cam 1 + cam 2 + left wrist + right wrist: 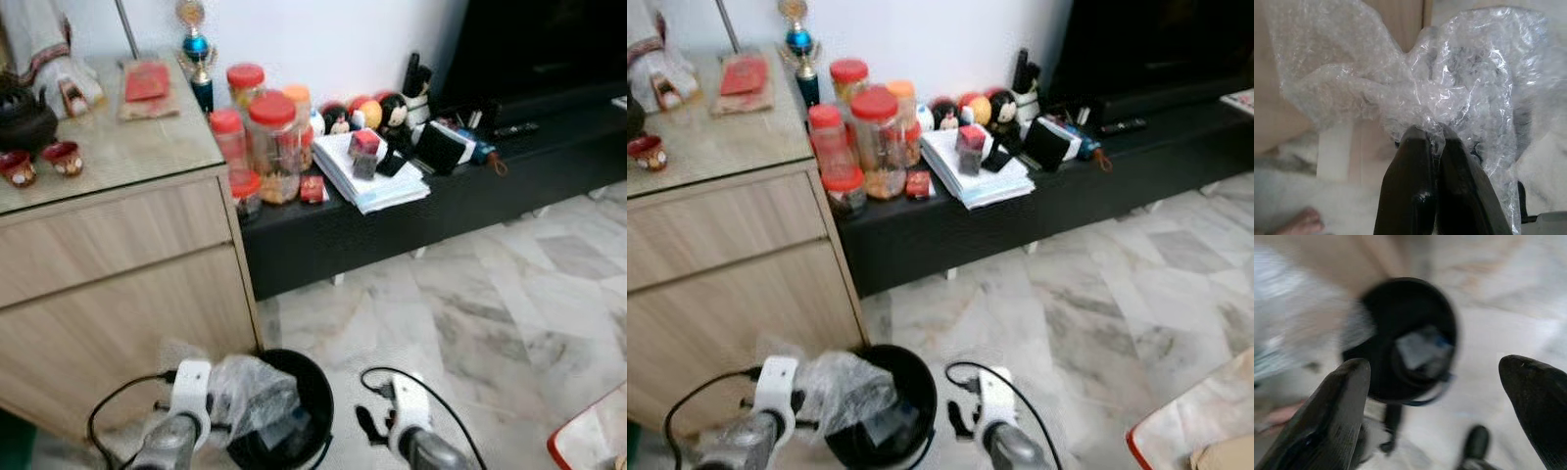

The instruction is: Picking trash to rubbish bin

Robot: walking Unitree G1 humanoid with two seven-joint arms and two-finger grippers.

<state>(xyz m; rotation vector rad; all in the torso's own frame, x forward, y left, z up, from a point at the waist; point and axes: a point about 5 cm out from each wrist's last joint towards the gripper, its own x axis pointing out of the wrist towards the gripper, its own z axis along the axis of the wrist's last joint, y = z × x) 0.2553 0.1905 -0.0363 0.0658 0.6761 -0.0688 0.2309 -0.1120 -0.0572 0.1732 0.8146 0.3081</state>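
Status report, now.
Left claw shut on bubble wrap, over black bin. Right claw open, beside bin. Nothing in the way.

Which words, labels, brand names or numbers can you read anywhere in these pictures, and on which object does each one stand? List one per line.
No text can be read in any view.
Red-lidded jars: labels too blurred to read.
Stack of papers: any print is too small to read.
Red packet on the cabinet: any marks are too blurred.
Bubble wrap and rubbish bin: no lettering visible.
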